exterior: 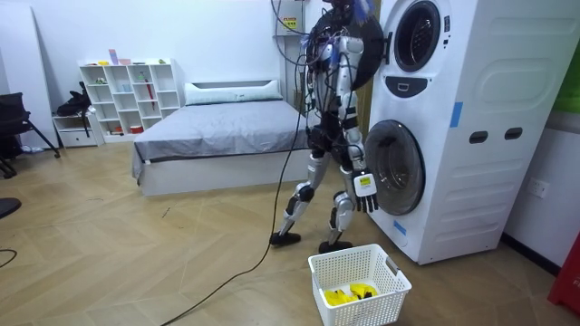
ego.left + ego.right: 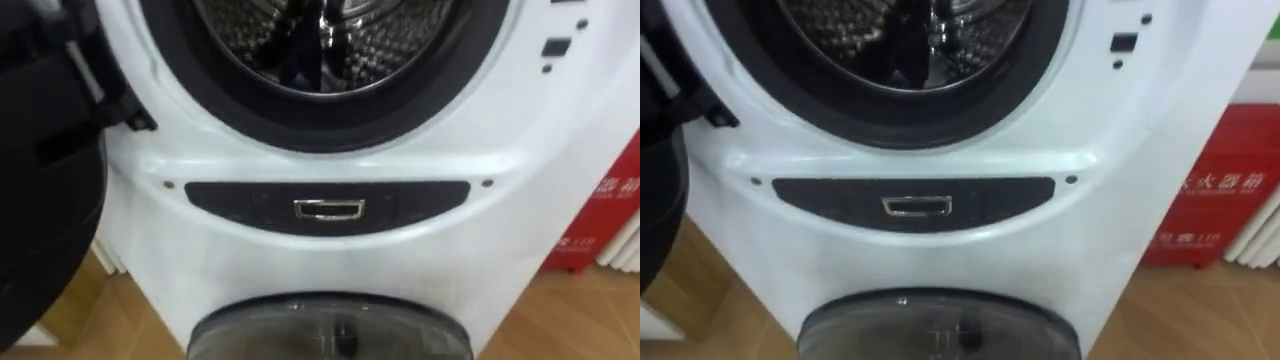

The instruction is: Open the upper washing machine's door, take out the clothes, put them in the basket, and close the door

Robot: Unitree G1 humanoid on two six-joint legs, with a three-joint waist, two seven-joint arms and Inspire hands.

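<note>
The upper washing machine's drum (image 2: 320,40) stands open straight in front of me, its metal wall showing. A dark shape (image 2: 298,55) lies inside; I cannot tell whether it is cloth. The dark round door (image 2: 45,150) is swung out to the left. In the room view I stand upright close to the stacked white machines (image 1: 453,136). My right hand (image 1: 363,190) hangs by my side at the lower door (image 1: 394,167), fingers relaxed and holding nothing. A white basket (image 1: 358,285) with yellow cloth (image 1: 349,293) in it sits on the floor to my right.
The lower machine's round door (image 2: 330,330) is closed below a dark panel with a handle (image 2: 328,209). A red box (image 2: 600,220) and a white radiator (image 2: 625,245) stand to the right. A bed (image 1: 227,127) and white shelves (image 1: 127,91) are behind, across wooden floor.
</note>
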